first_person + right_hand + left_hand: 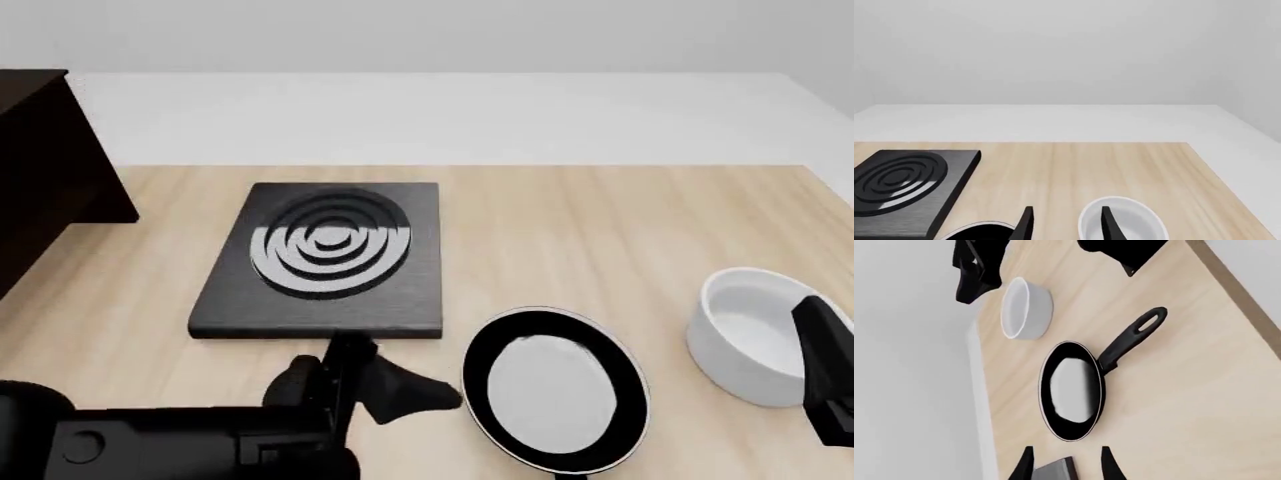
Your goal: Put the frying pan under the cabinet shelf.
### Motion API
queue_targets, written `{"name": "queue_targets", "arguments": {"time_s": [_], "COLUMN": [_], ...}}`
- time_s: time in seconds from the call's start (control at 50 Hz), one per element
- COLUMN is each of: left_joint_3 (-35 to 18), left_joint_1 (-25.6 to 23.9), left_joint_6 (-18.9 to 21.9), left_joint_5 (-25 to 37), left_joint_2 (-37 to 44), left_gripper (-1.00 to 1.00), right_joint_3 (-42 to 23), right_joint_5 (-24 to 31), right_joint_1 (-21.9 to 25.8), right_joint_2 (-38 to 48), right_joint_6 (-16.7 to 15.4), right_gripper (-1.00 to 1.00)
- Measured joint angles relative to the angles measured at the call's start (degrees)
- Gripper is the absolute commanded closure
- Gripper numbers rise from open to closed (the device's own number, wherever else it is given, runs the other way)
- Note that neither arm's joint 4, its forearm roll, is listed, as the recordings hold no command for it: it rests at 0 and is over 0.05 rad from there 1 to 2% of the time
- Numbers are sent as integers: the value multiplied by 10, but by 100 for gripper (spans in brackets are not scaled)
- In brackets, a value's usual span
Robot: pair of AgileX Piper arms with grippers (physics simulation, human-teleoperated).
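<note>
Across the pale wooden tabletop [627, 220] the things lay from large to small. Biggest was the cabinet shelf [47, 170], nearly black, at the far left edge of the front view and mostly cut off by it. Next came the square stove plate [327, 262] with grey rings, lying flat between the cabinet and the table's middle. Nearer the arms sat the frying pan [554, 392], upright on its base, its short black handle [1133, 337] pointing toward the robot's side of the table. A white bowl [747, 335] stood just beside the pan on the right, apart from it.

The pan looked stiff and moderately heavy, with a glossy, probably slippery inside; the thin rim offers little purchase, so the handle seemed the sensible place to grip, close to the bowl of the pan to limit tipping.

The left tool [380, 385] hovered just left of the pan, its fingers spread wide and empty, aimed across at the pan's rim and not touching it. The right tool [1066, 222] was also spread wide and held nothing, to the right of the bowl.

The pan lay well apart from the cabinet, with the stove plate between.
</note>
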Motion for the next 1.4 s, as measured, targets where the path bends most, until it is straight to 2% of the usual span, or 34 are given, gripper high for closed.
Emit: {"name": "queue_targets", "arguments": {"time_s": [0.54, 1.4], "left_joint_3": [46, 48], "left_joint_1": [-48, -101], "left_joint_6": [8, -3], "left_joint_5": [-119, -239], "left_joint_2": [59, 164], "left_gripper": [-100, -100], "right_joint_3": [0, 0], "right_joint_5": [0, 0], "right_joint_1": [0, 0], "right_joint_2": [0, 0], "right_joint_6": [0, 0], "right_gripper": [-100, -100]}}
